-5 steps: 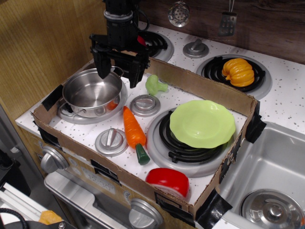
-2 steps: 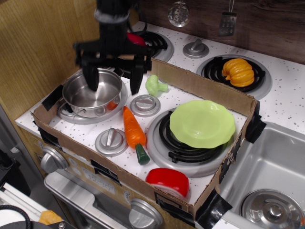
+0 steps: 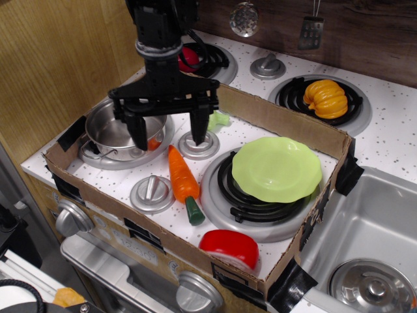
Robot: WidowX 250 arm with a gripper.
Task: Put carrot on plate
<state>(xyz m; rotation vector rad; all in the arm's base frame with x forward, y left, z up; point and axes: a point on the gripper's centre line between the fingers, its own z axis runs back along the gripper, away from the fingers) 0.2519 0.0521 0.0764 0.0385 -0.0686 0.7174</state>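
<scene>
Here the gripper (image 3: 169,134) hangs released, fingers spread wide, just above the carrot's (image 3: 182,180) orange tip; the plate (image 3: 276,169) sits right of the carrot, apart.

- Gripper (image 3: 169,135) hangs wide open above carrot's (image 3: 183,180) tip; air between the two is free.
- Pot (image 3: 121,129) close on one side, knob (image 3: 199,145) on the other.
- Plate (image 3: 276,168) open from above.
- Cardboard wall (image 3: 287,124) rings the work area; red toy (image 3: 229,247) sits at the front corner.
</scene>
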